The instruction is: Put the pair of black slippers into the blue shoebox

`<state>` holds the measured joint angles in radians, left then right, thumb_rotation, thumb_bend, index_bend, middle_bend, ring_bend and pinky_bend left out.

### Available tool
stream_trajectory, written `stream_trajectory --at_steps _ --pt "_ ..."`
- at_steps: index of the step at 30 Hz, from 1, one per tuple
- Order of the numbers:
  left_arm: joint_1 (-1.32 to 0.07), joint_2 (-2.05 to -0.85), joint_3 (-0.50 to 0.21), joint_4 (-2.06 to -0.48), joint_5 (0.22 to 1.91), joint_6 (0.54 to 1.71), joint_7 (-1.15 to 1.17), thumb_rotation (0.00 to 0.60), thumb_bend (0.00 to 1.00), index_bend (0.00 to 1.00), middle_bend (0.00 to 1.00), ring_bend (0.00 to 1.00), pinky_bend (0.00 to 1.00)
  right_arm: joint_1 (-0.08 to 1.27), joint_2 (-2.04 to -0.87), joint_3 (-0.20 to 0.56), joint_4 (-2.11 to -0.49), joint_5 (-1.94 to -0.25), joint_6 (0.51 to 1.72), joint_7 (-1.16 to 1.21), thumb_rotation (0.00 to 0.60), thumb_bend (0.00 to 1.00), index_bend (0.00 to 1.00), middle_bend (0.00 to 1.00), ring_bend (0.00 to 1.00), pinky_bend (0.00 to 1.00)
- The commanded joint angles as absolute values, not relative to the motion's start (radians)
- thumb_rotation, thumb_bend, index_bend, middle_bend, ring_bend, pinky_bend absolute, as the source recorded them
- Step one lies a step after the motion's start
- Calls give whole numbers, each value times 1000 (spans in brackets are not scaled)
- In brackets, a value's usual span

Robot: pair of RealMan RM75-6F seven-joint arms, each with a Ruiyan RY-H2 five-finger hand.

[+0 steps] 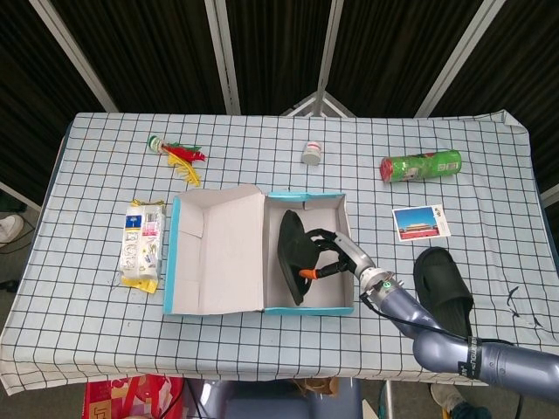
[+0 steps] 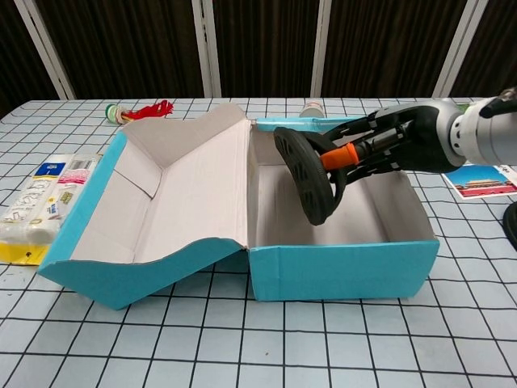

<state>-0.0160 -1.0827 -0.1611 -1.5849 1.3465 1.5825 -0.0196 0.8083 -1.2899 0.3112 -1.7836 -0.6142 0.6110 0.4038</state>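
Observation:
The blue shoebox (image 1: 348, 307) (image 2: 339, 270) lies open mid-table, its lid folded out to the left. My right hand (image 1: 330, 253) (image 2: 380, 149) grips one black slipper (image 1: 292, 253) (image 2: 305, 174) on edge, sole facing left, at the box's opening. The other black slipper (image 1: 443, 279) (image 2: 510, 225) lies flat on the cloth right of the box. My left hand does not show in either view.
A snack packet (image 1: 142, 243) (image 2: 32, 208) lies left of the lid. A red and yellow feathered toy (image 1: 177, 155) (image 2: 139, 111), a small white jar (image 1: 312, 154), a green can (image 1: 420, 165) and a postcard (image 1: 420, 222) (image 2: 478, 179) sit on the checked cloth.

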Motion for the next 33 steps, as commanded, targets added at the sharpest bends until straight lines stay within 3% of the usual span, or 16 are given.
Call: stream_trajectory --at_steps 1,33 --pt "-16 -1083 -161 -1585 1346 1582 -20 600 385 94 8 52 102 818 -1303 305 -1782 -594 628 393 600 764 634 507 376 177" --pt "-16 -1082 -160 -1585 1349 1584 -23 600 385 94 8 52 102 882 -1439 217 -1745 -453 873 86 600 764 642 507 376 163"
